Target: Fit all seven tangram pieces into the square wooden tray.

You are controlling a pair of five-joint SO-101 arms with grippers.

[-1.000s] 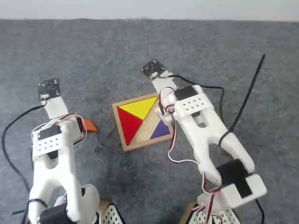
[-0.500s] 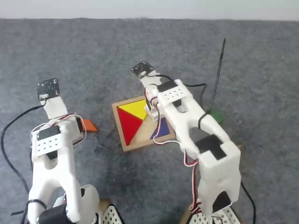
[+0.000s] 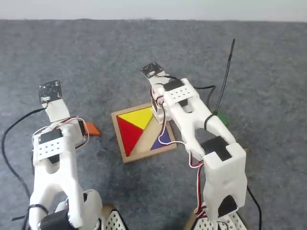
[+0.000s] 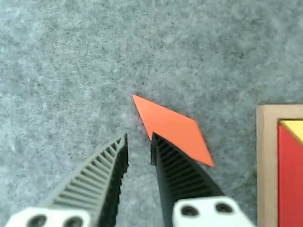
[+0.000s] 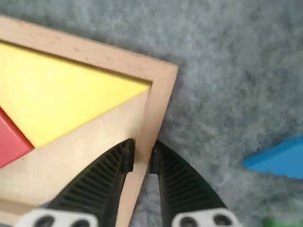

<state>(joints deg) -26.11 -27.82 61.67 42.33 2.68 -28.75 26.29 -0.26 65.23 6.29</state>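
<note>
The square wooden tray [image 3: 121,154] lies mid-table holding a yellow triangle [image 3: 135,117], a red triangle [image 3: 128,136] and a purple piece [image 3: 162,140]. My right gripper [image 5: 141,152] is shut on the tray's wall [image 5: 156,101], one finger inside and one outside, near the yellow triangle [image 5: 61,97]. An orange parallelogram [image 4: 173,129] lies on the carpet left of the tray. My left gripper [image 4: 138,144] hovers at the orange piece's edge, slightly open, with nothing between its fingers. A blue piece [image 5: 278,159] lies on the carpet beyond the tray's corner.
A green piece [image 3: 221,119] rests on the carpet right of the right arm [image 3: 192,120], next to a black cable [image 3: 225,76]. The left arm [image 3: 55,148] stands left of the tray, beside the orange piece [image 3: 91,128]. Grey carpet covers the whole table.
The right arm swung left over the tray and its gripper took the tray's far right wall. The tray slid slightly toward the near side and a little left. The left arm stayed put.
</note>
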